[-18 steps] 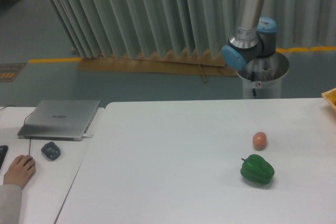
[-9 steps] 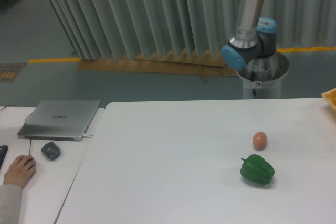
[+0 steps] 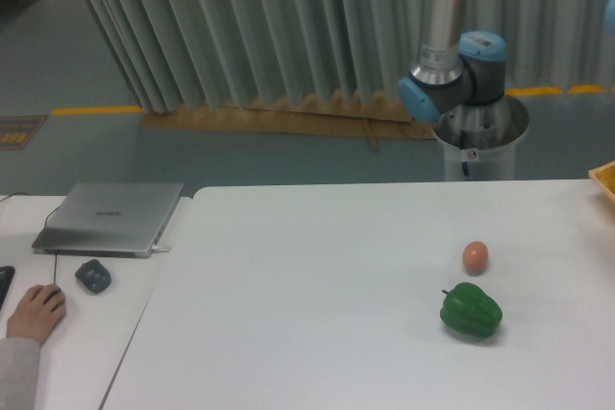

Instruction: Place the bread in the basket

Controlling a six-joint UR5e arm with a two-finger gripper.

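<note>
We saw a wide white table [image 3: 317, 314] filling the lower part of the view, with a second white table [image 3: 86, 333] butted against its left edge. On the main table lay a small orange-brown egg [image 3: 475, 256] and, just in front of it and apart from it, a green pepper [image 3: 471, 311]. At the far right edge only a yellow-orange corner of the basket [image 3: 605, 180] showed. The bread was nowhere in view. The arm [image 3: 444, 55] rose behind the table from a metal pedestal [image 3: 480, 146], its grey tube running out of the top of the frame; the gripper and its fingers were out of sight, so we could not tell how they stood. On the left table sat a closed silver laptop [image 3: 110, 216], a dark mouse [image 3: 93, 276], and a person's hand [image 3: 34, 312] resting near the edge. Behind everything hung a pleated grey curtain [image 3: 240, 26] over a blue-green floor [image 3: 192, 156] marked with a yellow line [image 3: 91, 109].
</note>
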